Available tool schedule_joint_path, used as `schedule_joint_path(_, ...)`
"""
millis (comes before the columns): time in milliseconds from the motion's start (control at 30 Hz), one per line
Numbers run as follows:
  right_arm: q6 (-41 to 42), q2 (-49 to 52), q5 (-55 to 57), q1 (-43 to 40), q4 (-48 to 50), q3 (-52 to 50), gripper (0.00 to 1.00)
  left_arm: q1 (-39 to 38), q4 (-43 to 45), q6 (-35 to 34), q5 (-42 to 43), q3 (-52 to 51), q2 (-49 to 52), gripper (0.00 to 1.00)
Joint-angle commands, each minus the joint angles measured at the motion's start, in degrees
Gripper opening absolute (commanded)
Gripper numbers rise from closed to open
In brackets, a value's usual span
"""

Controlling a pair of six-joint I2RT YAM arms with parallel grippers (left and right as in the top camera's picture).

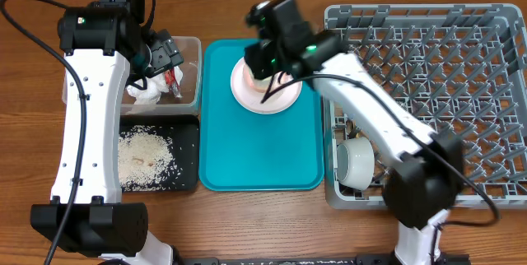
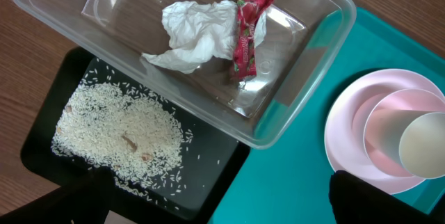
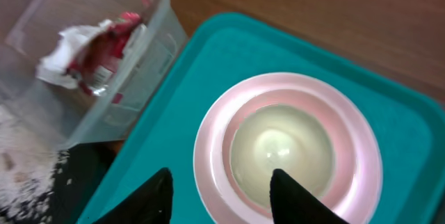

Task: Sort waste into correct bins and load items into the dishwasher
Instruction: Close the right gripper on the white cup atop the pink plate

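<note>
Currently the left gripper [image 2: 219, 200] hangs wide open over the clear tub [image 2: 300, 93]; the right gripper [image 3: 219, 186], half open and empty, hovers above the cup [image 3: 278, 147] on the plate [image 3: 208, 140].

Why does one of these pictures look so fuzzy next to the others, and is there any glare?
Right wrist view: soft throughout, the clear tub and pink plate smeared, the right gripper only two dark shapes. Left wrist view: sharp, single rice grains distinct, with light glinting off the tub's walls. Overhead view: crisp except for the blurred right arm, and evenly lit, no strong glare.
</note>
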Motion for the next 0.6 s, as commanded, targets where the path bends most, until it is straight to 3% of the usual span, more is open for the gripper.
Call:
schedule_joint_path(0,-4.42,1.97,2.36,1.95,1.97,1.07,0.36,-0.02,0.11,0.09,-0.52,0.39,-0.13,1.0)
schedule_joint_path(567,-5.46,8.5,9.62,2.08,4.81,-1.14,0.26,-0.02,0.11,0.11,-0.52,0.39,-0.13,1.0)
